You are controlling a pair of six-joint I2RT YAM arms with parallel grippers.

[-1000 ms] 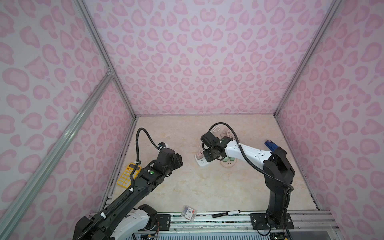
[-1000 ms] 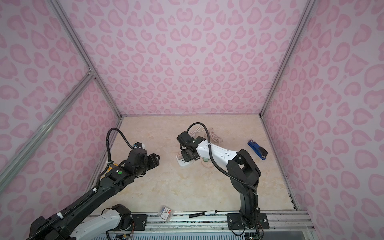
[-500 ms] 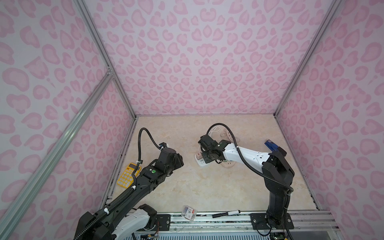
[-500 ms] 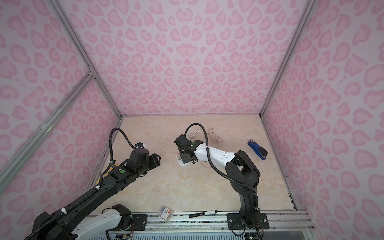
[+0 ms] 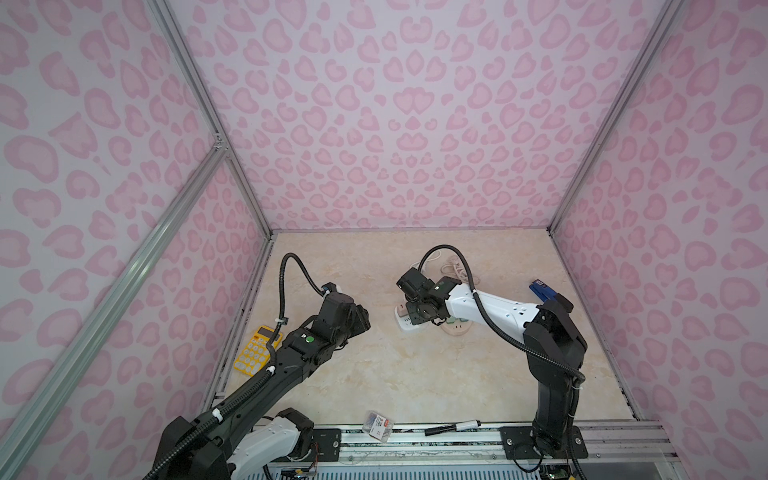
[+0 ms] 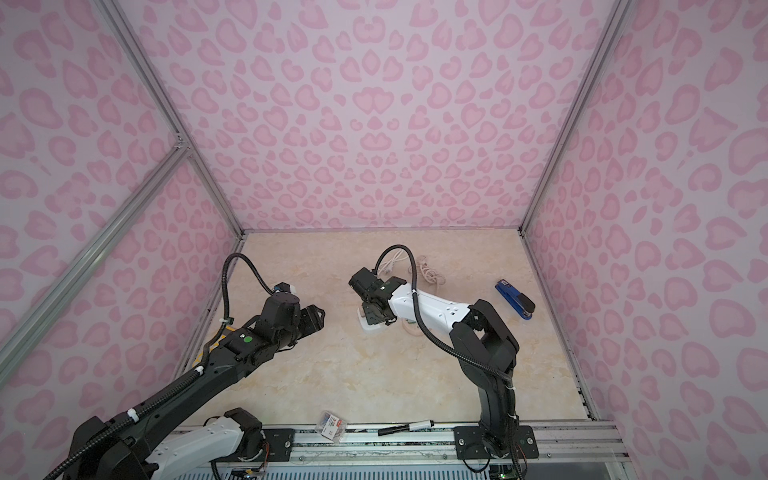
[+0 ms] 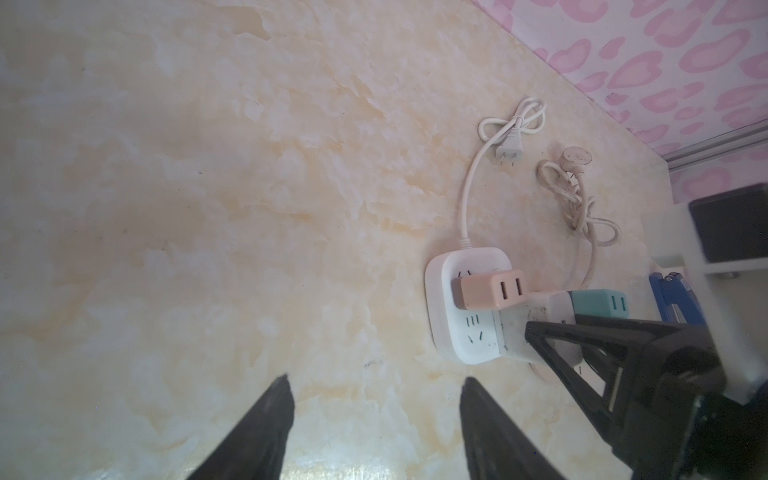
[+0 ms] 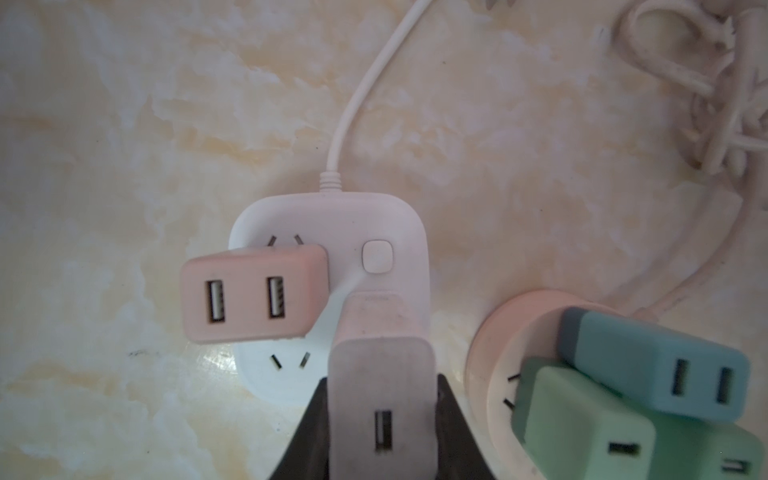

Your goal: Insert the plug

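Right wrist view: right pincer (image 8: 381,378) clamps white plug (image 8: 380,332) at power strip (image 8: 374,216) directly beneath it, prongs hidden; insertion step in hand, next probably needs a square, straight press down.

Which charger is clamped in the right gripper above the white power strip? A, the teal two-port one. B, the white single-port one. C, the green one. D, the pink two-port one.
B: in the right wrist view the right gripper is shut on both sides of the white single-port charger, while the pink two-port charger sits ungripped on the white power strip.
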